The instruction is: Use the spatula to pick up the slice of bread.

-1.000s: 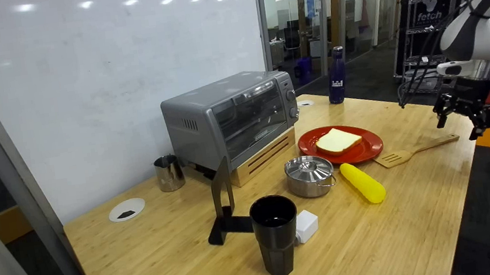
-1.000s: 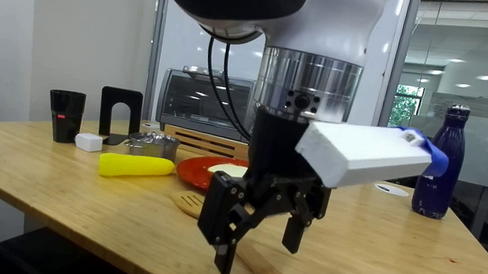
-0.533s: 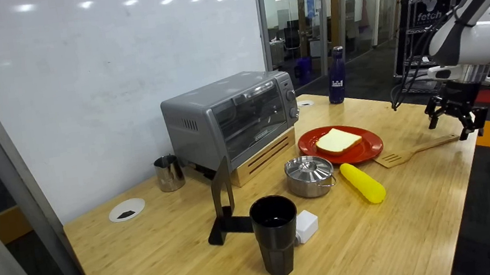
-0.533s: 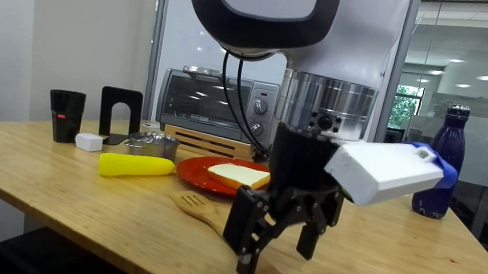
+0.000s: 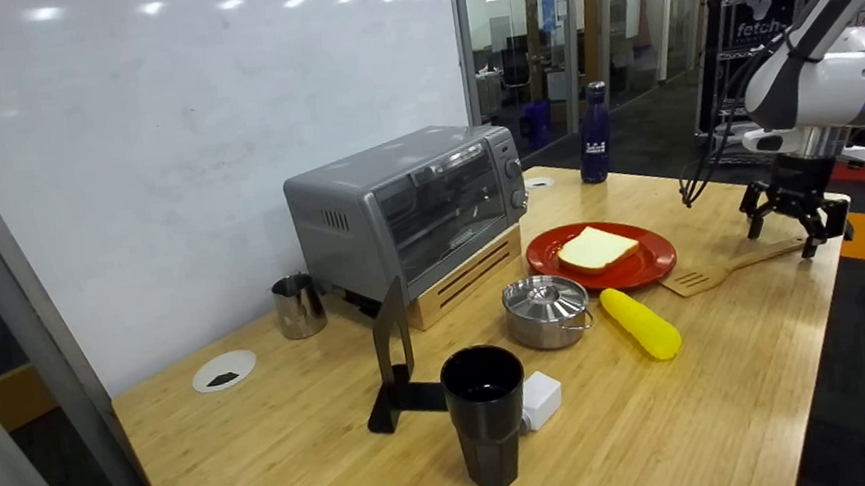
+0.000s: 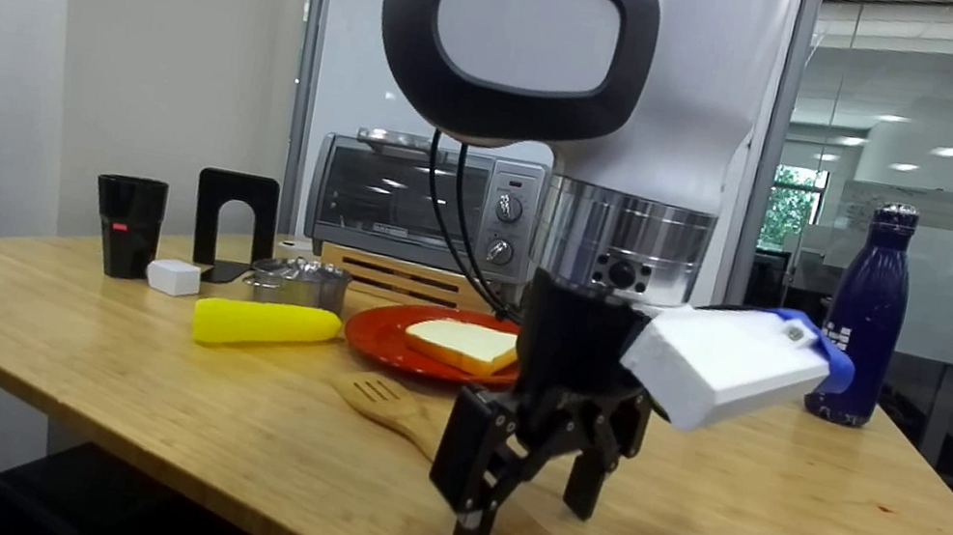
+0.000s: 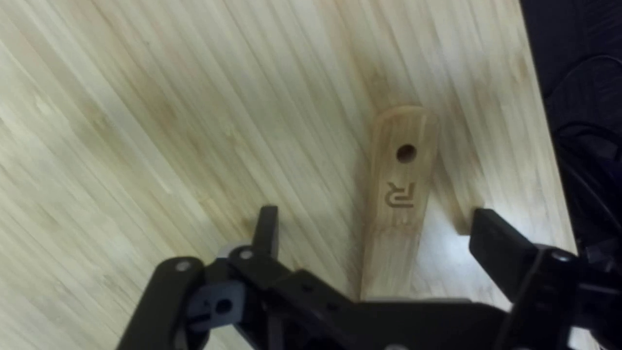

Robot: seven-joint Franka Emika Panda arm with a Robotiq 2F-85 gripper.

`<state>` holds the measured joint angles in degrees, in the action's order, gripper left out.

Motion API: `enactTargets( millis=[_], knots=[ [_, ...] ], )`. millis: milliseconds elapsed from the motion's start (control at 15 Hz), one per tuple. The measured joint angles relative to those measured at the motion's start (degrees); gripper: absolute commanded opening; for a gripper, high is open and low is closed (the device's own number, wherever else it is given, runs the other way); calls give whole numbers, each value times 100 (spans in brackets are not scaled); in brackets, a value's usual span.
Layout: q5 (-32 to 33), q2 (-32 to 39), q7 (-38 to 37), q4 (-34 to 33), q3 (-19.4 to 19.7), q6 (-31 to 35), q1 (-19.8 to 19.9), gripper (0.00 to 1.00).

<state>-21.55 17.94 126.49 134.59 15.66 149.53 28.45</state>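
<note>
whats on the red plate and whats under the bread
The bread sits on the plate, whose red rim shows all around it in an exterior view. The bread hides whatever lies directly beneath it.

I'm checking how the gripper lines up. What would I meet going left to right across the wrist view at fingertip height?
Slim black gripper finger, light-brown wooden spatula handle with an engraved mark, second black gripper finger, right edge of the pale wooden tabletop, dark area beyond it.

small glare spots high on the whiteboard (image 5: 196, 132)
</note>
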Motion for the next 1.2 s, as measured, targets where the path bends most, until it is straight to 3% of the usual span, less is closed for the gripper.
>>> enactTargets(
  millis=[67,133,200,867,1200],
  knots=[
    [9,5,-1,0,-16,6,0,100],
    [22,8,-5,0,-30,18,0,75],
    [33,12,-9,0,-40,32,0,74],
    [297,-204,-223,123,-32,67,2,6],
    [445,-219,-474,129,-35,81,-17,7]
  ],
)
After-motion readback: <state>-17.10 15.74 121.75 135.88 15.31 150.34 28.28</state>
